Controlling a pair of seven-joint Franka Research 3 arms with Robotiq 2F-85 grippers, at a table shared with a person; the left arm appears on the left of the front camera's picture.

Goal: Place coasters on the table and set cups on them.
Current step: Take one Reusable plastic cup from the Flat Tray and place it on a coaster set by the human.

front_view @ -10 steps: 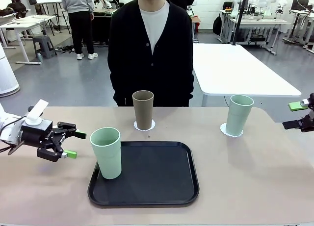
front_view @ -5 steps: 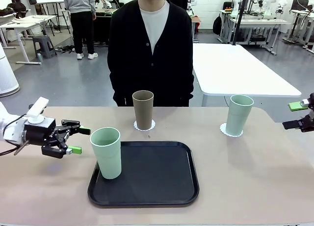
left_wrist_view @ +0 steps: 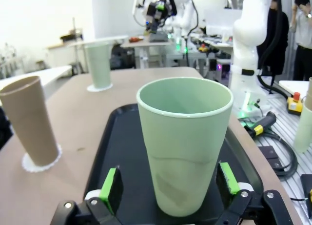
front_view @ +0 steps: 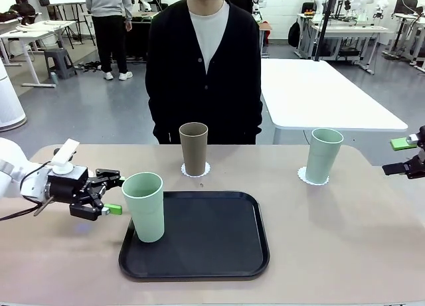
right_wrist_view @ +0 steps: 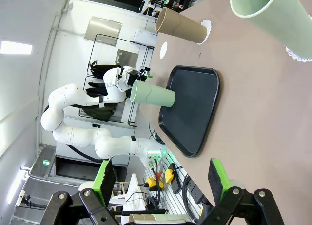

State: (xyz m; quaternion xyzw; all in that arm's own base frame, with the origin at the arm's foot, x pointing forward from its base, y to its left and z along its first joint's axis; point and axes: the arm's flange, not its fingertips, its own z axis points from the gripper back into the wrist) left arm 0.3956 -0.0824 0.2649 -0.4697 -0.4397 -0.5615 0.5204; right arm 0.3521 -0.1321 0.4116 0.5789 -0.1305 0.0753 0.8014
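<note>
A large white table (front_view: 325,93) with rounded corners stands on a grey, glossy floor (front_view: 86,113) that catches the overhead light. To the left of it, farther back, is a smaller white table (front_view: 33,34) with a grey stool (front_view: 61,62) beside it (a person in dark trousers stands just right of the stool). Behind the large table, to its right, more white benches (front_view: 352,30) line a pale wall.

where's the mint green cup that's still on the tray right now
In the front view, the mint green cup stands upright at the black tray's left edge, with the left hand open beside it.
</note>
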